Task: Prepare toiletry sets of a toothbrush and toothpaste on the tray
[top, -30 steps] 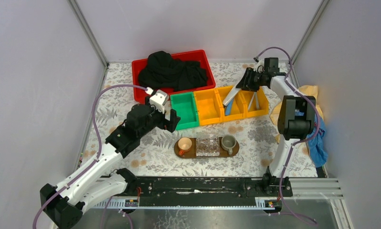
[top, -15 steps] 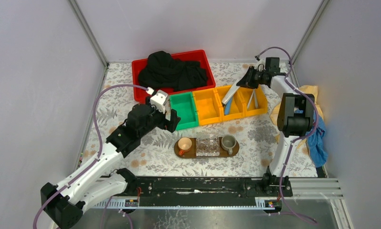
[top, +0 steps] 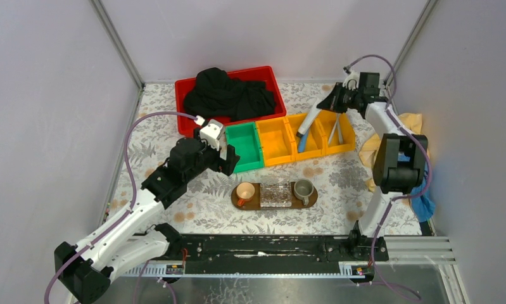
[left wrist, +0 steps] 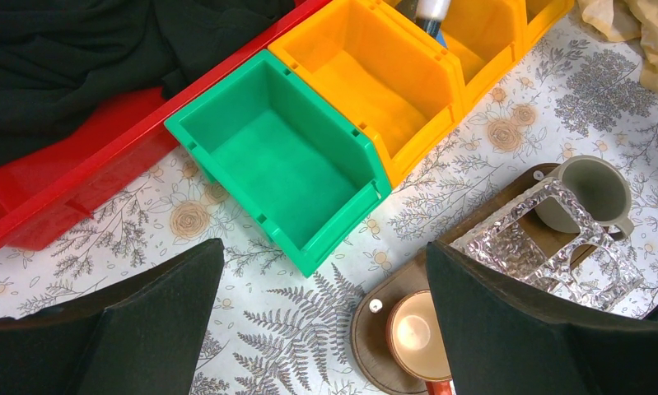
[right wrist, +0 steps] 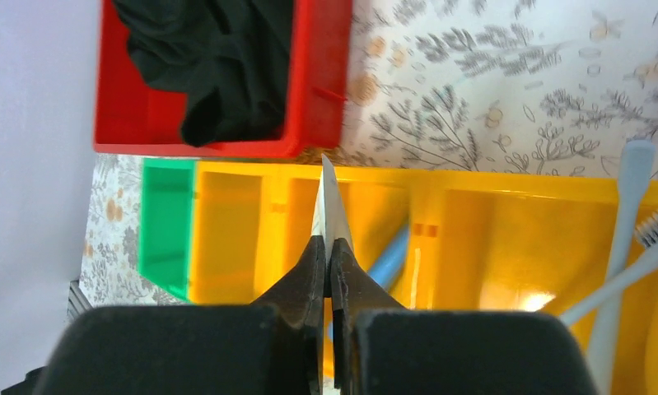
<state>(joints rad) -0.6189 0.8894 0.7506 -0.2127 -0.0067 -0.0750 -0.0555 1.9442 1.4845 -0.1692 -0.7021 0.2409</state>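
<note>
- The tray [top: 258, 202] lies nearest the arm bases. It carries an orange cup [top: 245, 191], a clear ribbed box [top: 276, 194] and a grey-green cup [top: 303, 188]. We see no tube or brush on it.
- Just past the tray's left end hovers the left gripper [left wrist: 323, 255], fingers spread wide, holding nothing. The green bin [left wrist: 284, 156] sits below it, on the side away from the tray.
- Beyond the tray runs the row of yellow bins [top: 275, 142]. The blue toothpaste [top: 302, 143] lies in the bin beyond the tray's right end. The two toothbrushes [right wrist: 624, 230] lean in the next bin to the right.
- Farthest from the tray, out past its right end, the right gripper [right wrist: 326, 247] is pressed together, pinching one end of the silvery-white toothpaste [top: 308, 121].
- The tube's long axis slants from the claw down and back toward the tray, free end over the yellow bins. We cannot tell whether that end touches a bin.
- Our reading:
  - The carry runs from claw toward tray, nearer and leftward.
  - The left arm is closer to the tray, but the right one has the tube.
  - The tray's length runs across that line, so the tube likely needs turning to lie along it.
</note>
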